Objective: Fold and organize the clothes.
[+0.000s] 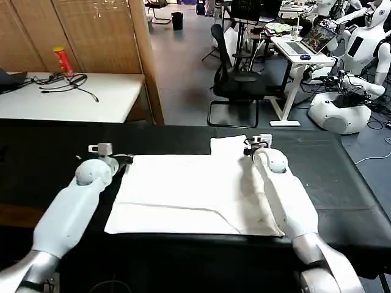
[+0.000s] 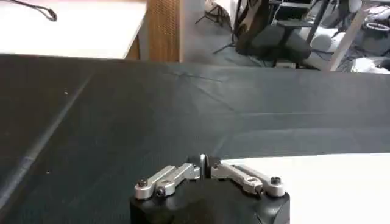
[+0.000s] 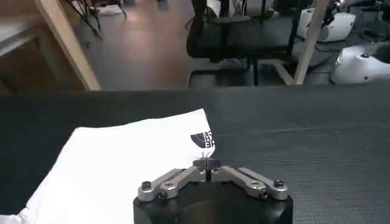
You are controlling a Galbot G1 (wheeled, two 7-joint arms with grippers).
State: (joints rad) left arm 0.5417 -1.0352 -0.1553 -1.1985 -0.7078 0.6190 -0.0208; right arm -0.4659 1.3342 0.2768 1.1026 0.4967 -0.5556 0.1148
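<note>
A black table (image 1: 342,183) is shown with a white T-shirt (image 1: 183,195) spread flat across its middle. The left gripper (image 2: 205,162) is placed at the shirt's far left corner, its fingers closed just beside the cloth edge. The right gripper (image 3: 208,164) is held closed over the far right part, near the printed logo (image 3: 204,140).
</note>
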